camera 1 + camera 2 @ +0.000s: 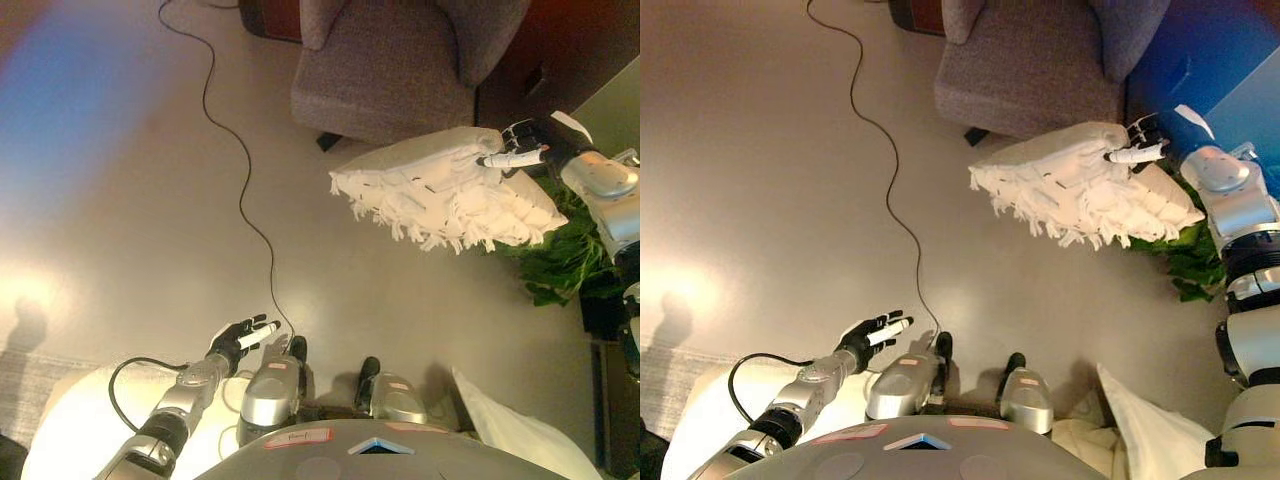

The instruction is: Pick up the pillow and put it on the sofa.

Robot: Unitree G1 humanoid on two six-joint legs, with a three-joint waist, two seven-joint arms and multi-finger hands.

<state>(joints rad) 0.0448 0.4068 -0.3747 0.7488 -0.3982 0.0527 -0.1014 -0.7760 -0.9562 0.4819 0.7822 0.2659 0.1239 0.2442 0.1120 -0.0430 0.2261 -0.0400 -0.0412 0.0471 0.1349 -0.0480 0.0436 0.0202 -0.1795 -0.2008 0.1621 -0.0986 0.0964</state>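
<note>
Left hand (240, 340) low over the floor (120, 200), fingers spread, grasping nothing. White fringed pillow (445, 190) held in the air in front of the grey sofa (390, 65), pinched at its far corner by right hand (530, 140). Green plant (560, 255) beneath. Right eye view shows more of the right arm.

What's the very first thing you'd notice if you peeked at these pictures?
A fluffy white fringed pillow held up off the floor at the right, pinched by the robot's right hand. Just behind it stands the grey sofa. At the lower left the left hand hangs open and empty.
</note>
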